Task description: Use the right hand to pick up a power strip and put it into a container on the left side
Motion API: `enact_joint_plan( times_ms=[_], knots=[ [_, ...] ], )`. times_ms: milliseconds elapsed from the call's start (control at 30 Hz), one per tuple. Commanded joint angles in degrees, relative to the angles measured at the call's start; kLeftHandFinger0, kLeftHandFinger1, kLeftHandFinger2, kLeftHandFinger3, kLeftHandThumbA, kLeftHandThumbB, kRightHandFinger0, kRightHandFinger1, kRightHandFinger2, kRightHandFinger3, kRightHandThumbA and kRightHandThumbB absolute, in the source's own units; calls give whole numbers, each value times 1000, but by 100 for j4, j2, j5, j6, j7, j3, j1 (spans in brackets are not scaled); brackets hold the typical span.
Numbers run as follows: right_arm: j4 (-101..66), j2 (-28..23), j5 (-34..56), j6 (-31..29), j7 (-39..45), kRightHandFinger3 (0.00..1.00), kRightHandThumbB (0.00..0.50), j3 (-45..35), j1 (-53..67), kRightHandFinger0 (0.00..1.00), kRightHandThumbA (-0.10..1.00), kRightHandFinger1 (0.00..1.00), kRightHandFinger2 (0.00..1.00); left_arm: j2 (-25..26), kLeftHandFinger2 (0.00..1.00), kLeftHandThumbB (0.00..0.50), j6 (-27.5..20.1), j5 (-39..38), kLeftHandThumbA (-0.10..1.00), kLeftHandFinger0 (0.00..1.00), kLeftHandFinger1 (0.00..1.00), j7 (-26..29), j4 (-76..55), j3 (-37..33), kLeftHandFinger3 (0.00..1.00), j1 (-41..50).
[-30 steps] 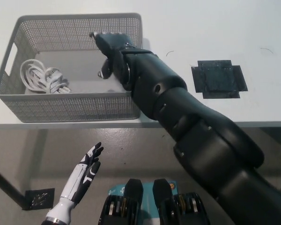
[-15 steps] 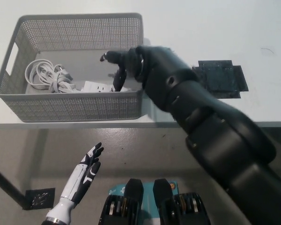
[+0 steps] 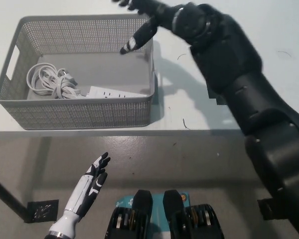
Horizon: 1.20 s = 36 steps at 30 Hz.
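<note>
The white power strip (image 3: 112,92) lies on the floor of the grey mesh basket (image 3: 79,115), against its near wall, with its coiled white cable (image 3: 47,82) at the basket's left end. My black right hand (image 3: 144,22) hangs open above the basket's far right corner, fingers spread and holding nothing, well clear of the strip. My white left hand (image 3: 89,186) rests open below the table's front edge at the lower left.
The basket stands on a white table (image 3: 204,114), close to its front edge. My black right forearm (image 3: 239,84) crosses the right half of the table and hides what lies beneath it.
My right hand has risen out of the basket and moved back and up, open. The power strip stays in the basket where it was let go. The left hand is still.
</note>
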Motion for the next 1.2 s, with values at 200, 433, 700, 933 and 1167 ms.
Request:
enact_joint_plan(
  times_ms=[200,433,700,933,1167],
  knots=[
    [-7150,-2223,5238,1353,22,1000,333,-3942,630,1000,1000,1000,1000,109,1000,137,-231,130,979,1000,1000,-41,-91,-47,1000,-521],
    [-8975,-2185,8053,1136,-499,1000,414,-4107,3709,970,915,1000,1000,93,1000,138,-231,106,974,1000,1000,-60,3,-17,1000,-609],
    [-9518,-537,6826,-533,100,1000,372,-1753,7327,712,1000,821,962,71,1000,139,-231,214,990,1000,1000,52,54,-55,1000,-621],
    [-6802,903,3606,-2566,-665,979,241,-1356,7872,701,966,716,882,75,1000,145,-231,169,1000,1000,1000,64,-4,-91,1000,-510],
    [-4808,755,2774,-2893,-982,1000,120,-1536,7349,912,886,968,1000,82,1000,146,-231,166,1000,1000,1000,102,-60,-136,1000,-446]
  ],
)
